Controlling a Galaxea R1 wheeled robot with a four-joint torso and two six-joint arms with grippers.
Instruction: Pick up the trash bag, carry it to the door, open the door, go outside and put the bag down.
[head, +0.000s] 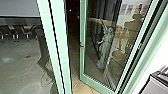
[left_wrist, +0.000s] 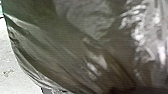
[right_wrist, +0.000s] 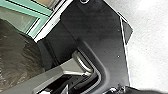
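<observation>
- My pincers — apart or together, I cannot tell.
- Trash bag (left_wrist: 62, 50) close before my left wrist.
- Door (head: 82, 62) ajar — open gap between its edge and the green post (head: 58, 45).

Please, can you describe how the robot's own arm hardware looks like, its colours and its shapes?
The right wrist view shows a wide, matte black plate with a round, pale-ringed fitting and a thin light edge. Beside it is a straight grey bar with a shiny, rounded metallic end.
</observation>
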